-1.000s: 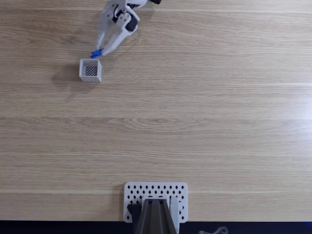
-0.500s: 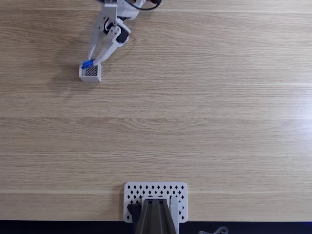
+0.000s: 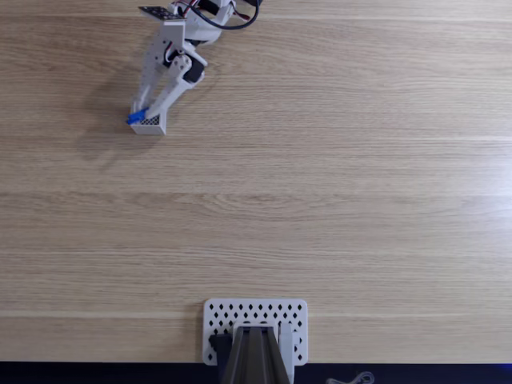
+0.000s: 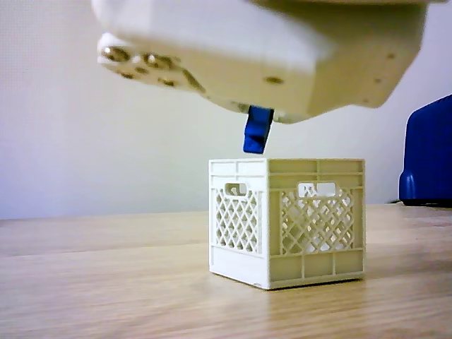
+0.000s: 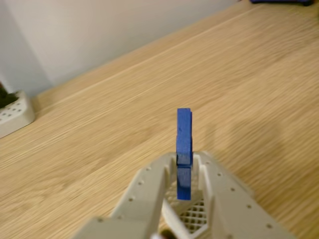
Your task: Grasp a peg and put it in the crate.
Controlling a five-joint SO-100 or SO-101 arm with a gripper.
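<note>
In the fixed view my white gripper (image 3: 138,118) reaches down from the top edge, shut on the small blue peg (image 3: 136,118). It covers most of the white crate (image 3: 154,125), and the peg lies over the crate's left rim. The other view shows the peg (image 4: 258,131) hanging upright from the gripper (image 4: 258,110) just above the left part of the crate's (image 4: 286,219) open top, not touching it. In the wrist view the peg (image 5: 184,132) stands pinched between the fingers (image 5: 149,184) of the gripper (image 5: 184,162), with the crate's mesh (image 5: 193,215) below.
A white perforated base plate (image 3: 292,316) with a dark arm mount sits at the near table edge in the fixed view. In the other view a blue object (image 4: 427,152) stands at the far right. Bare wooden table surrounds the crate.
The gripper has carried the peg down and to the left in the fixed view, from just beyond the crate's far edge to over its left rim.
</note>
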